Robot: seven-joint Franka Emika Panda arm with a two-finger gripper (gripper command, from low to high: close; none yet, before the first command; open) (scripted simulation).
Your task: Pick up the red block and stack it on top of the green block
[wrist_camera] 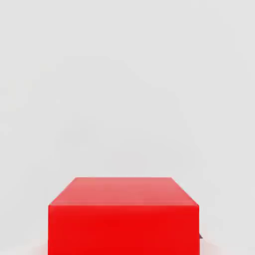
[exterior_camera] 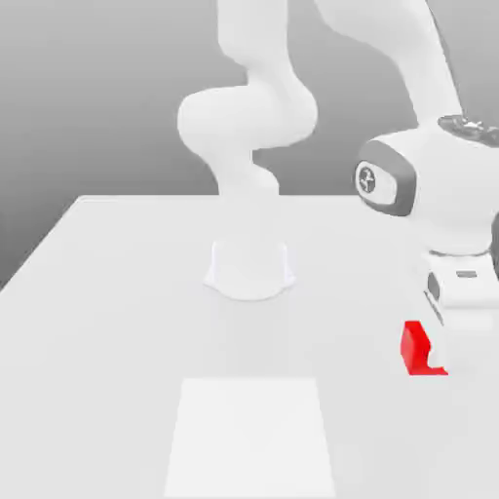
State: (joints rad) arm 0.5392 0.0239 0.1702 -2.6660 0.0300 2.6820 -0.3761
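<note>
The red block [exterior_camera: 419,353] rests on the white table at the exterior view's right, near the front. My gripper [exterior_camera: 437,343] comes straight down on it from the white hand above and is shut on the block, hiding the block's right part. In the hand view the red block [wrist_camera: 123,215] looms large and close, with its top face and one side face showing. The green block is out of view.
The arm's round base [exterior_camera: 249,269] stands in the middle of the table [exterior_camera: 107,322]. A paler rectangular patch [exterior_camera: 249,439] lies on the table surface in front of the base. The table's far edge runs behind the base.
</note>
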